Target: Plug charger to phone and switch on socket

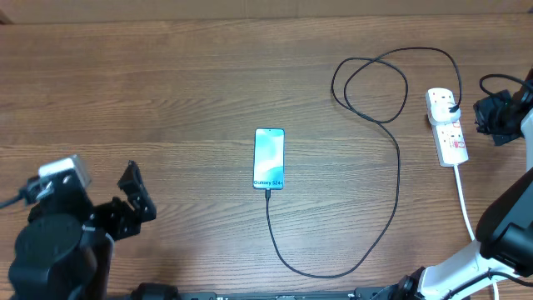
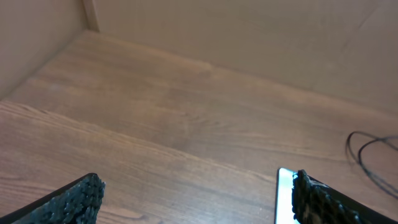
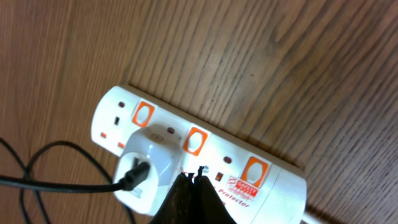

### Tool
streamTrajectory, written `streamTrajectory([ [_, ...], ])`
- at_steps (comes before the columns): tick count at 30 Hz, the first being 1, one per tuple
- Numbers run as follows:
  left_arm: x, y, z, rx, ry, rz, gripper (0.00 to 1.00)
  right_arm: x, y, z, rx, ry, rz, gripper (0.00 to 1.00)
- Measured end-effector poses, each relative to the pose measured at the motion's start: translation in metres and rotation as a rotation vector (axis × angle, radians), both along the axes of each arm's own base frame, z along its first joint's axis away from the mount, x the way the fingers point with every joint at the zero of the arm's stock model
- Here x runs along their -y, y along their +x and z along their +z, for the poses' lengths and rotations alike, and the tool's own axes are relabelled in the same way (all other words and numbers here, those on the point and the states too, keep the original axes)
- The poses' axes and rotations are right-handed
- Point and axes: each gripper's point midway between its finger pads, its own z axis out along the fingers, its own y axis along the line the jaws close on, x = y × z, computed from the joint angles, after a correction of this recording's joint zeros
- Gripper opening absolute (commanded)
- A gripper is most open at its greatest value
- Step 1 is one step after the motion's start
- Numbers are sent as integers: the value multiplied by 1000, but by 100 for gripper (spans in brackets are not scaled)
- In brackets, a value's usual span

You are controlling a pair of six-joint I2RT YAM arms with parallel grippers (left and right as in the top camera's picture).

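Two risks I see: my right gripper (image 3: 194, 176), pinched shut and empty over the socket (image 3: 273, 180) at the right of the table (image 1: 166, 83), could slip off the middle switch (image 3: 195, 140) or shove it sideways.

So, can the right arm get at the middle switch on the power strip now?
Probably yes: its shut fingers hang just beside that switch, with the white adapter alongside, not between.

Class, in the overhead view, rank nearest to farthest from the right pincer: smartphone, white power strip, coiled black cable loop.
1. White elongated power strip, beside the right pincer, far right.
2. Coiled loop of thin black cable, right of centre.
3. Slim smartphone with light blue screen, at the centre.
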Motion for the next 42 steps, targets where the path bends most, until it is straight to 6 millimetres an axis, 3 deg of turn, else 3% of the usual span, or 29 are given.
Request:
streamTrajectory([
  [3,-2,-12,7,47,-7,0,100,-1,4,-5,-14,17,7,4],
  [10,-6,-36,20,137,-18,10,100,-9,5,-43,-82,84,23,4],
  [14,-12,-51,21,166,-20,39,100,-11,11,-49,-73,85,34,4],
  [22,-21,-73,-14,19,-2,101,100,-19,19,-49,-63,72,57,4],
  [28,-22,-92,-48,-141,11,104,99,-19,20,-69,-90,86,56,4],
  [31,-22,-102,-61,-208,17,103,100,-18,22,-68,-83,82,57,4],
  [42,-22,-113,-74,-283,23,103,100,-30,18,-70,-136,64,115,4],
])
